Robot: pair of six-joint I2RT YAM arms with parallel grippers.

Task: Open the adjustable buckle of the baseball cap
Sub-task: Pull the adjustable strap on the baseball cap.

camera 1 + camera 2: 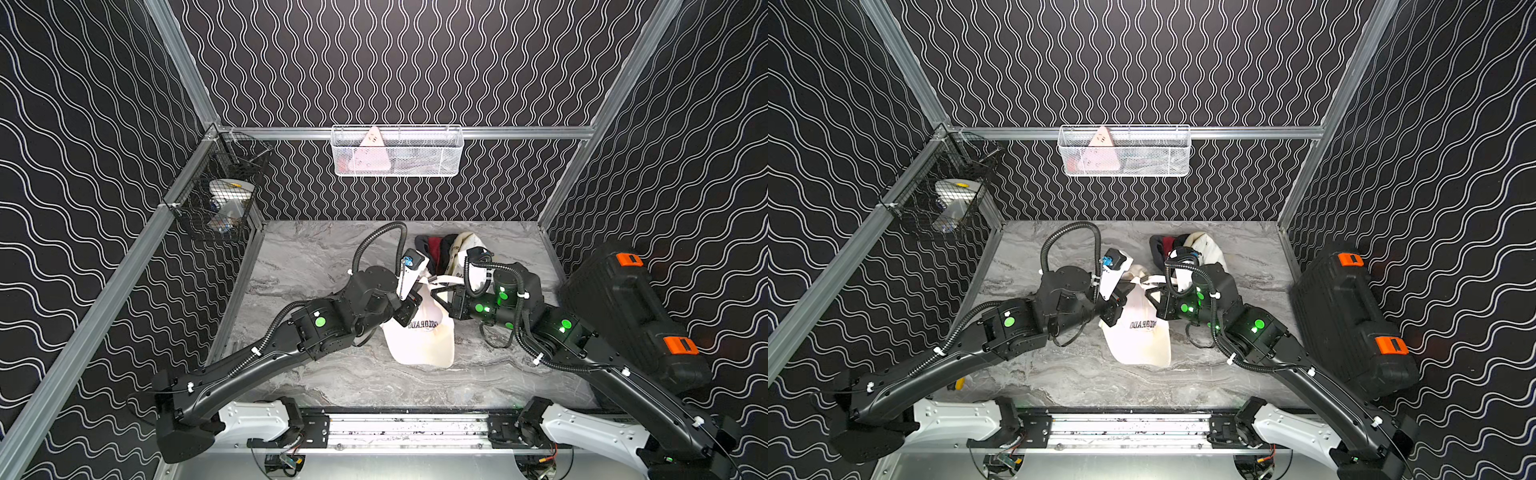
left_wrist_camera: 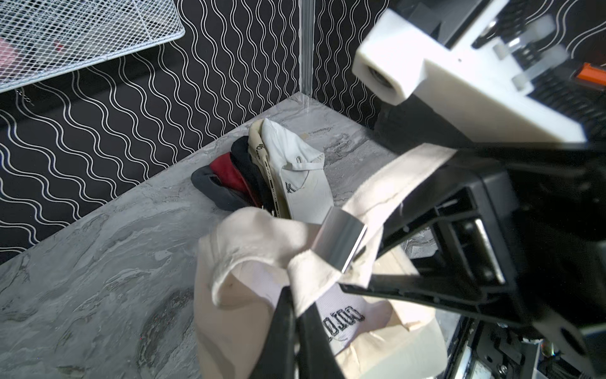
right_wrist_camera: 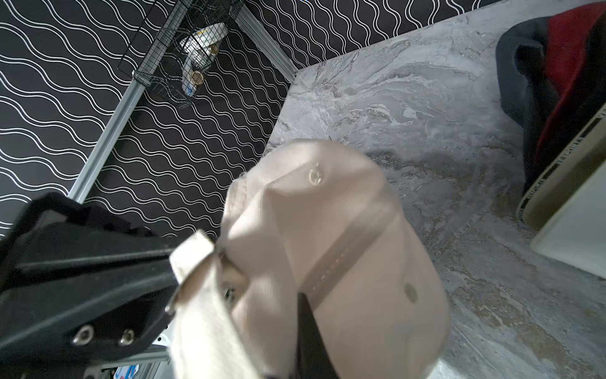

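The cap (image 1: 419,336) is held up over mid-desk (image 1: 316,266) with its brim toward the robot and its back lifted between the two arms. A pile of other caps (image 1: 440,249) lies just behind it. The left claw (image 2: 296,303) is clamped on the strap (image 2: 393,177), bunching the cloth just beside the buckle (image 2: 341,242). The right claw (image 1: 439,296) straddles the strap on the buckle's other side, jaws a little apart with cloth between them. Whether it pinches cannot be told.

The cap looks very light and made of soft cotton, so the crown would likely fold and follow any pull and give no anchor. The strap is thin and limp, so it is prone to bunch and to slip through a loose pinch. The buckle is small, hard, polished metal, probably slippery for wide tips. The best hold seems to be on flat cloth close to the buckle on each side. One claw would steady the cap side while the other takes the free tail or the buckle's edge, so the pull runs along the strap. Gripping the crown or brim would probably only drag the cap along.
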